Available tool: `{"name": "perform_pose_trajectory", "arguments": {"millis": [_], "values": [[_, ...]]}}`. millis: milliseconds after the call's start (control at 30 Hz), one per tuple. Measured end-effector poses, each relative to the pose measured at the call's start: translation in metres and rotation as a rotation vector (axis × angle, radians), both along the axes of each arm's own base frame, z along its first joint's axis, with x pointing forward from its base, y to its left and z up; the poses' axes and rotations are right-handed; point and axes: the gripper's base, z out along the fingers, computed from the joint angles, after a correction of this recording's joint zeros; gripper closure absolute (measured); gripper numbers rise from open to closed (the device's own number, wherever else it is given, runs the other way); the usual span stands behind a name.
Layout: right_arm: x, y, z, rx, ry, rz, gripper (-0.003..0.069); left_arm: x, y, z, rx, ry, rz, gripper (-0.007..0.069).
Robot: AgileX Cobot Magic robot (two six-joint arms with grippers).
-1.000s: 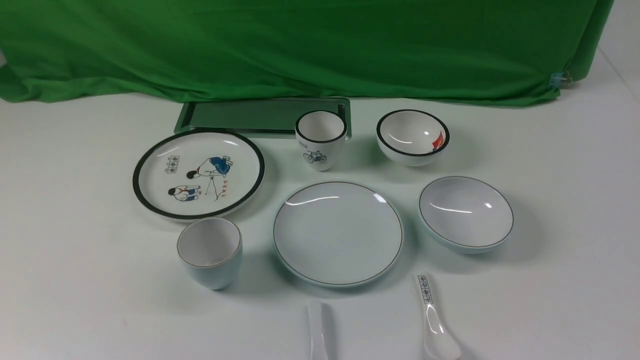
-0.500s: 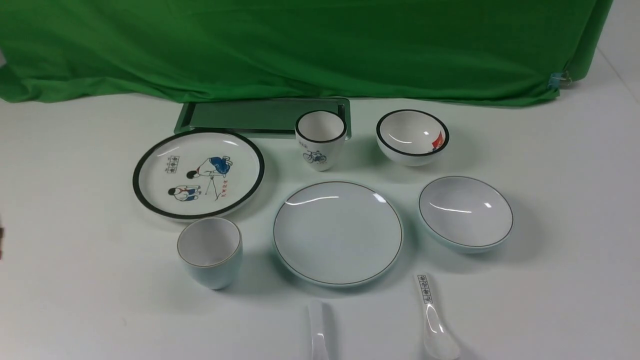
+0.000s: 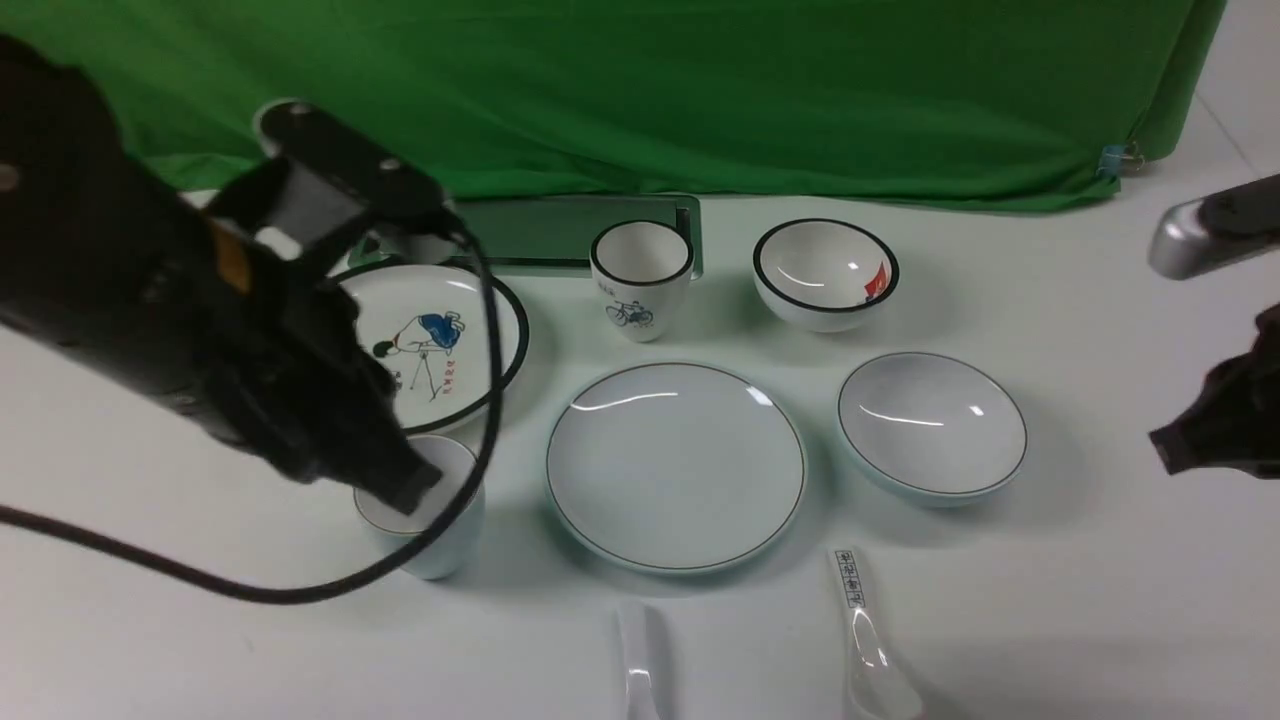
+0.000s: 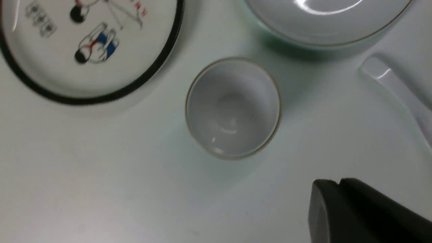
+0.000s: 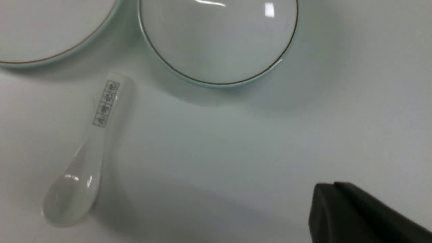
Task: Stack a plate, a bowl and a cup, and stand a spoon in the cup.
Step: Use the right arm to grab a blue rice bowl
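Observation:
The plain pale plate [image 3: 675, 465] lies at the table's middle, and its edge [image 4: 324, 20] shows in the left wrist view. To its right stands the wide shallow bowl [image 3: 932, 422] [image 5: 219, 40]. The handleless cup [image 3: 445, 550] [image 4: 233, 108] stands upright and empty left of the plate. The plain white spoon [image 3: 637, 670] [image 4: 398, 87] lies at the front edge, partly cut off. My left gripper [image 3: 412, 492] [image 4: 329, 184] hangs shut and empty well above the cup, hiding part of it. Right of the bowl, my right gripper [image 3: 1162, 447] [image 5: 325, 187] is shut and empty.
A black-rimmed cartoon plate [image 3: 440, 340], a bicycle cup [image 3: 640, 275] and a small black-rimmed bowl [image 3: 825, 272] stand behind. A spoon with characters on its handle [image 3: 865, 640] [image 5: 87, 158] lies front right. A dark tray [image 3: 560, 232] and green cloth [image 3: 640, 90] are at the back.
Both arms have come into view: the left swung in over the cartoon plate to the cup, the right entered at the right edge. The tableware has not moved.

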Motion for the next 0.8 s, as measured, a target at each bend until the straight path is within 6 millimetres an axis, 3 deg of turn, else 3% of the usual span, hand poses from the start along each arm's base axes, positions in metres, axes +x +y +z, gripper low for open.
{"name": "perform_pose_trajectory", "arguments": {"millis": [33, 67, 167, 200, 333, 433, 600, 667, 800], "values": [[0.017, 0.003, -0.011, 0.004, 0.040, -0.013, 0.0631, 0.007, -0.011, -0.003, -0.006, -0.012, -0.024, 0.0653], [0.018, 0.003, -0.010, 0.005, 0.036, -0.014, 0.0629, 0.007, -0.011, -0.003, -0.008, -0.016, -0.024, 0.0653], [0.049, 0.008, -0.029, 0.016, 0.068, -0.035, 0.0510, 0.016, -0.020, -0.008, -0.022, -0.039, -0.038, 0.0653], [0.052, 0.009, -0.032, 0.016, 0.076, -0.036, 0.0501, 0.016, -0.020, -0.008, -0.023, -0.040, -0.038, 0.0653], [0.086, 0.014, -0.057, 0.026, 0.067, -0.054, 0.0274, 0.022, -0.024, -0.010, -0.036, -0.081, -0.044, 0.0653], [0.106, 0.016, -0.082, 0.030, 0.072, -0.071, 0.0209, 0.025, -0.025, -0.009, -0.034, -0.108, -0.048, 0.0653], [0.123, 0.019, -0.120, 0.038, 0.106, -0.099, 0.0228, 0.027, -0.026, -0.008, -0.043, -0.127, -0.047, 0.0653], [0.124, 0.020, -0.126, 0.051, 0.119, -0.109, 0.0259, 0.027, -0.026, -0.008, -0.044, -0.128, -0.047, 0.0653], [0.127, 0.023, -0.127, 0.092, 0.126, -0.123, 0.0473, 0.027, -0.026, -0.008, -0.044, -0.129, -0.047, 0.0653]]}}
